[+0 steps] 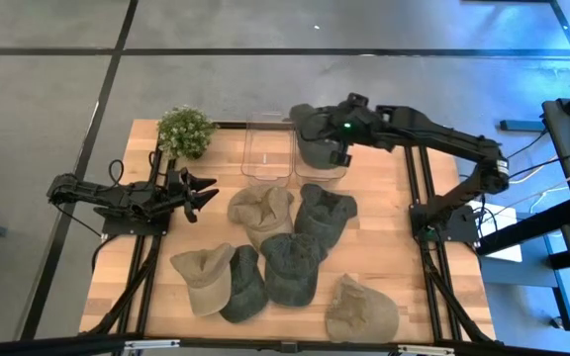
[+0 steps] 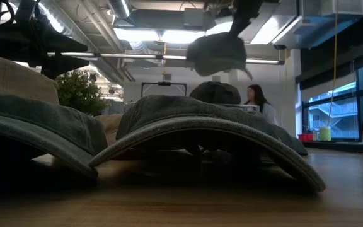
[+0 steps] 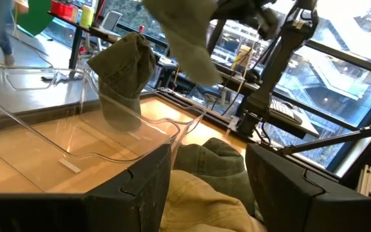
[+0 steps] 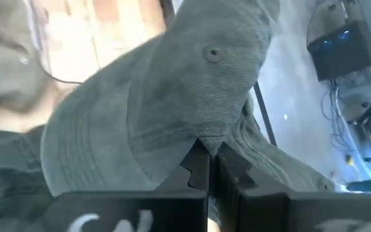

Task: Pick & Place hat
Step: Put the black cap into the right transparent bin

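Right gripper (image 4: 208, 154) pinches soft, floppy dark hat (image 4: 172, 103) by cloth fold, over far clear bin (image 1: 320, 168). Left gripper (image 1: 201, 193) partly open, holds nothing.

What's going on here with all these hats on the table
The right gripper is shut on a dark hat, holding it in the air over the right-hand clear bin at the table's far edge. The left gripper waits open at the left side. Six more hats lie spread over the table.
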Motion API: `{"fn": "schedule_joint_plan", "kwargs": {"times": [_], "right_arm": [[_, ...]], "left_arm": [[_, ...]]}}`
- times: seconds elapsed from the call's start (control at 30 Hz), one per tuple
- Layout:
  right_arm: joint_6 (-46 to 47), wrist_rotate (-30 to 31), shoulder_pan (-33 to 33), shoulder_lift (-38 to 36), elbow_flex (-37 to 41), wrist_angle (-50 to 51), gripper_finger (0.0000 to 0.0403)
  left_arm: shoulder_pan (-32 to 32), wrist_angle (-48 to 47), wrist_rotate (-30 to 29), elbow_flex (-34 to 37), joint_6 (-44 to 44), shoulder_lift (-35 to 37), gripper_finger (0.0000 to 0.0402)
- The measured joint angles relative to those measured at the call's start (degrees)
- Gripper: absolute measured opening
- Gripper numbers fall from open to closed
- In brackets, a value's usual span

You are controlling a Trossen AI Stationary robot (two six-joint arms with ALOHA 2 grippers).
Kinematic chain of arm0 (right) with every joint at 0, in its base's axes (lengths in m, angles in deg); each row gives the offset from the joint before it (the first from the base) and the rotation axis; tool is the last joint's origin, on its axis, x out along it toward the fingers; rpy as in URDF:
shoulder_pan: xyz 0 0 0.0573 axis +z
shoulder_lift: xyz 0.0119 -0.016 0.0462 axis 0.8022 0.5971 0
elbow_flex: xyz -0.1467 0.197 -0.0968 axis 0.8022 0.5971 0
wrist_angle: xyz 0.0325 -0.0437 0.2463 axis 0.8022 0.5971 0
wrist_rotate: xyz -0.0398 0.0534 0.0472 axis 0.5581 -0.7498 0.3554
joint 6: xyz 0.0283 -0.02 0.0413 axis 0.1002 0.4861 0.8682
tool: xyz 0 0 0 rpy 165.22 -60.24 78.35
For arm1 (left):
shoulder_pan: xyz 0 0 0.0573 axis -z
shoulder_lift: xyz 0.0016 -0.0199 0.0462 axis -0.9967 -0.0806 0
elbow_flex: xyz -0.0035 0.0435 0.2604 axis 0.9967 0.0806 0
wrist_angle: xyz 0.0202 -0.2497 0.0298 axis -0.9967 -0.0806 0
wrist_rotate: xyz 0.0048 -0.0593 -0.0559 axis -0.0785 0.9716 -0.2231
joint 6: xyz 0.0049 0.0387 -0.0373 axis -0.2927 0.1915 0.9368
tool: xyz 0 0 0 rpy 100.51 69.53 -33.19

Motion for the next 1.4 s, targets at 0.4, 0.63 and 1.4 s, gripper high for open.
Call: {"fn": "schedule_joint_plan", "kwargs": {"times": [0.4, 0.63, 1.4], "right_arm": [[-3.18, 1.65, -5.48, 8.76, 0.09, -0.98, 0.001], [-3.77, 1.63, -5.94, 9.2, 7.14, -7.9, 0.0006], [-4.76, 6.02, -5.97, 5.3, 26.23, -30.65, 0.0056]], "left_arm": [[0.0, -0.01, -0.04, 0.0, 0.55, 0.0, 0.0196], [0.0, 0.0, -0.02, 0.01, 0.42, 0.0, 0.0196], [-0.01, -0.01, -0.02, 0.02, 0.42, 0.0, 0.0196]]}}
